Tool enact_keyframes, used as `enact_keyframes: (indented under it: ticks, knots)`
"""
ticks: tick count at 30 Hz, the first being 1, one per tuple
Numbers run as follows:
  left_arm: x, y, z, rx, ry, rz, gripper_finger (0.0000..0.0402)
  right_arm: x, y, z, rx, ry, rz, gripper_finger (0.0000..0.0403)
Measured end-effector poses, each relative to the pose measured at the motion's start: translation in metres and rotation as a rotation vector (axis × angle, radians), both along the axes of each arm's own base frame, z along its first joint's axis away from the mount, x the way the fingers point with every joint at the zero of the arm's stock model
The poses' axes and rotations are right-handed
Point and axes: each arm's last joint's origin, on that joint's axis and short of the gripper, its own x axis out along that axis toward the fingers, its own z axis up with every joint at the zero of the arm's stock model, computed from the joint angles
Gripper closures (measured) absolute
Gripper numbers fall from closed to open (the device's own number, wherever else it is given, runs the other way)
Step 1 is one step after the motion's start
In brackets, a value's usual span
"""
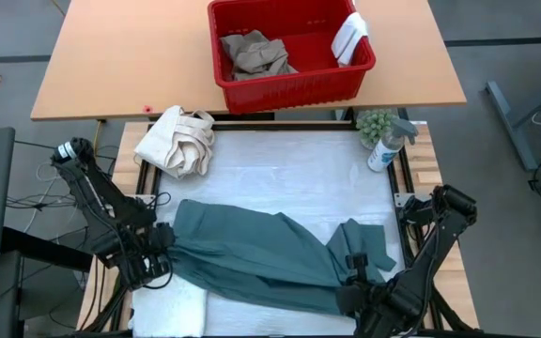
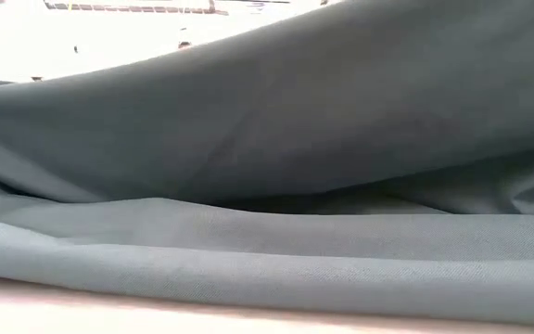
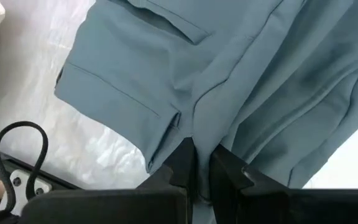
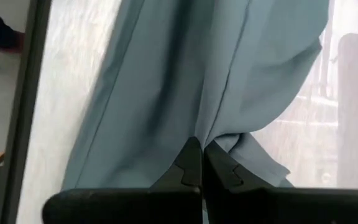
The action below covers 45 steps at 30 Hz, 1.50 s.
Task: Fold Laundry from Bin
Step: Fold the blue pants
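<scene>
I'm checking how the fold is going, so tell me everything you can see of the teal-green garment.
The teal-green garment is a large piece of smooth woven cloth, with seams and a hemmed, pocket-like flap showing in the left wrist view. It lies rumpled and stretched across the near part of the white-covered table, with a loose fold bunched at its right end. The left gripper pinches its left edge and the right gripper its right end, both jaws shut on the cloth. It fills the low view.

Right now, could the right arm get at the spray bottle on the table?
Probably not yet: the right claw is shut on the teal garment. The spray bottle stands unobstructed on that side, so releasing first should allow it.
</scene>
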Motion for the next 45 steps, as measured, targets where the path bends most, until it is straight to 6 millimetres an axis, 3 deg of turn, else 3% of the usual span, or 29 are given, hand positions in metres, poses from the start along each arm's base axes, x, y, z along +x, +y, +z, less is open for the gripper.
enact_keyframes:
  ticks: [5,13,18,21,24,26,31,38,45]
  knots:
    - [0.0,-0.003,0.0,-0.043,0.04,-0.038,0.0354,0.0,0.001,0.0,0.01,0.0,0.002,0.0384]
    - [0.003,-0.016,0.001,-0.211,0.09,-0.122,0.0257,0.0,0.002,-0.004,0.018,0.003,0.006,0.0384]
    - [0.0,-0.014,0.001,-0.264,0.147,-0.055,0.0225,-0.003,0.004,-0.008,0.011,0.01,0.011,0.0384]
    - [0.005,-0.013,0.023,-0.26,-0.052,-0.019,0.0224,-0.003,0.003,-0.008,0.012,0.009,0.008,0.0384]
    - [0.016,-0.008,0.05,-0.18,-0.413,0.055,0.0224,-0.002,0.004,-0.008,0.021,0.002,0.008,0.0384]
    - [0.026,-0.006,0.055,-0.096,-0.521,0.04,0.0224,-0.002,0.005,-0.008,0.026,-0.002,0.008,0.0384]
    - [0.054,-0.001,0.028,-0.073,-0.364,-0.107,0.0227,-0.002,0.005,-0.007,0.022,-0.001,0.015,0.0384]
    - [0.074,0.001,0.029,-0.06,-0.424,-0.329,0.0242,-0.002,0.004,-0.007,0.009,0.006,0.037,0.0384]
    - [0.094,-0.005,0.01,-0.115,-0.285,-0.56,0.0213,0.0,0.003,-0.008,0.007,0.007,0.034,0.0384]
